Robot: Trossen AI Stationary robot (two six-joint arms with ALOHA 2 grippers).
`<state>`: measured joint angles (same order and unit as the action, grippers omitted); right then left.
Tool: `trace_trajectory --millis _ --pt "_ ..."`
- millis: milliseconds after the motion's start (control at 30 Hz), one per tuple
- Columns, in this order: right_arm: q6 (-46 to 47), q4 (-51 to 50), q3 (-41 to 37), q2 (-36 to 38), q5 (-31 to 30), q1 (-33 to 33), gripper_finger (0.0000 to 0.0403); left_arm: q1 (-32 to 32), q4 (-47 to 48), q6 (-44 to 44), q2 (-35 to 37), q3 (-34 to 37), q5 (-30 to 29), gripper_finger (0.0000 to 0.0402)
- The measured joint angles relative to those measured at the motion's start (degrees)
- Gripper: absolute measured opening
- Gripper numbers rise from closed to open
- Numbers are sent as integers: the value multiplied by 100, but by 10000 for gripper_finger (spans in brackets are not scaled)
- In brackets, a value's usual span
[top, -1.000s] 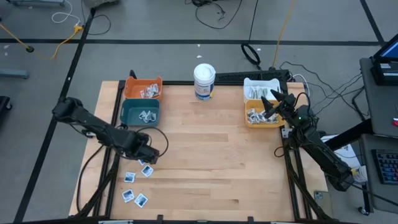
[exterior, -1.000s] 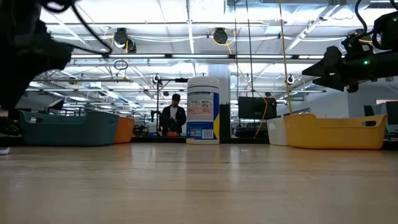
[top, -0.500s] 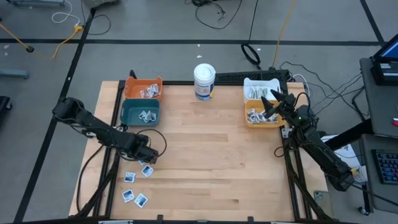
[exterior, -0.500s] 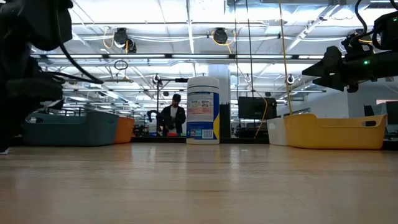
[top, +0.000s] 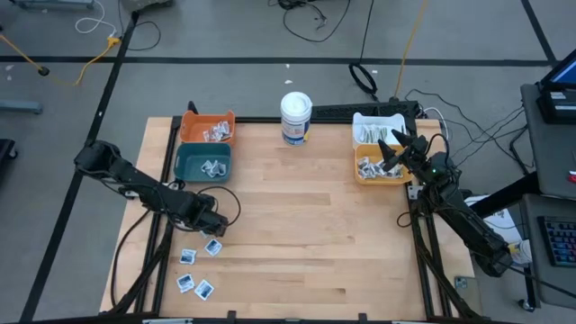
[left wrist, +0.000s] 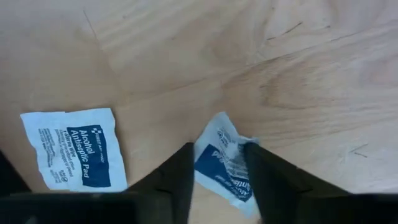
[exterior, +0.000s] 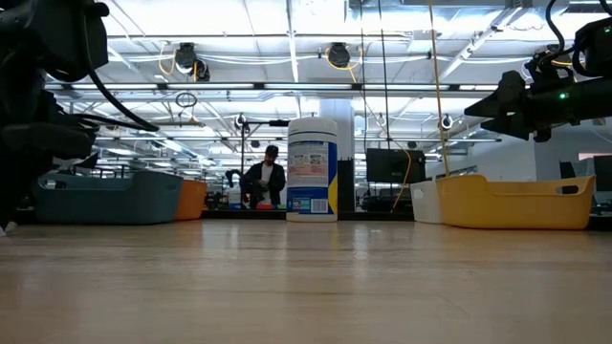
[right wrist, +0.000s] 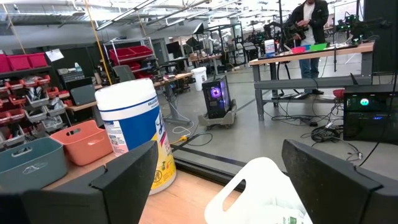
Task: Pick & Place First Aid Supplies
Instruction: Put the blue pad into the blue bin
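Observation:
Several square white-and-blue sachets lie flat on the wooden table near its front left corner (top: 187,256) (top: 203,290). My left gripper (top: 211,227) points down over them and is shut on one sachet (left wrist: 222,163); in the high view the gripper hides that sachet. A second sachet (left wrist: 74,149) lies flat beside it. My right gripper (top: 389,148) hangs open and level above the yellow bin (top: 382,171) at the far right; nothing is between its fingers (right wrist: 217,186). My left gripper has the sachet between its two fingers (left wrist: 180,177), which come from above and point down. They press on its two opposite side edges (left wrist: 244,155). The sachet is buckled upward between them, and it still lies on the table.
An orange bin (top: 209,128) and a teal bin (top: 203,162) with packets stand at the far left. A white bin (top: 378,126) stands behind the yellow one. A tall white tub (top: 295,117) stands at the far middle. The table's middle is bare wood (top: 306,225).
My left gripper has come down onto the table over the sachets, still pointing straight down. The right arm has kept still.

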<state>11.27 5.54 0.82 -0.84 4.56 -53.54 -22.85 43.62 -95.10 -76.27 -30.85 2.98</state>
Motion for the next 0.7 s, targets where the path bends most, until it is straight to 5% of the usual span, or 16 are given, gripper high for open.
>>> trace_trajectory --millis 367,700 --pt "-2 0 0 1 0 0 337 1 47 99 -3 -54 -3 13" --pt "-2 0 0 0 0 2 337 370 1367 495 760 -777 -188 4"
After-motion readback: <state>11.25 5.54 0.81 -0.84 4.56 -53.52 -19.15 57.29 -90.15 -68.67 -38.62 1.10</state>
